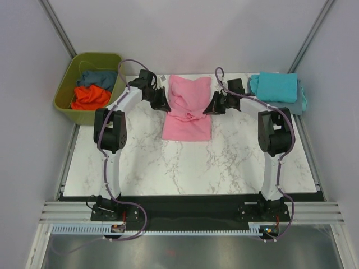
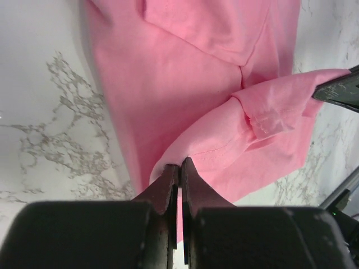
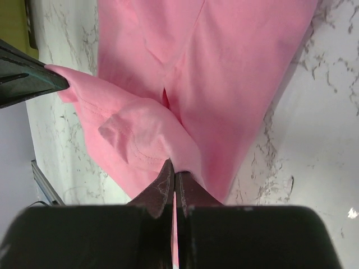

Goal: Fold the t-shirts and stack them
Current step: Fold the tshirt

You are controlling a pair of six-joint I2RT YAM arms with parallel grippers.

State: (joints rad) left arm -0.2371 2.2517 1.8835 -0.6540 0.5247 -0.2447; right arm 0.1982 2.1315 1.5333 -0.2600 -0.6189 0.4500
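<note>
The light pink t-shirt (image 1: 188, 106) lies on the marble table at the back centre, folded narrow. My left gripper (image 1: 164, 106) is shut on its left edge, seen in the left wrist view (image 2: 179, 165) with pink cloth (image 2: 185, 95) pinched between the fingers. My right gripper (image 1: 211, 107) is shut on its right edge (image 3: 174, 171). Both lift a fold of the shirt (image 3: 224, 84) above the layer below. The turquoise t-shirt (image 1: 275, 87) lies folded on a slate blue one (image 1: 303, 101) at the back right. An orange t-shirt (image 1: 90, 96) and a slate blue one (image 1: 98, 77) sit in the tub.
The olive-green plastic tub (image 1: 66, 96) stands on the table's back left corner. Grey walls close in the back and sides. The black strip with the arm bases (image 1: 190, 208) runs along the near edge.
</note>
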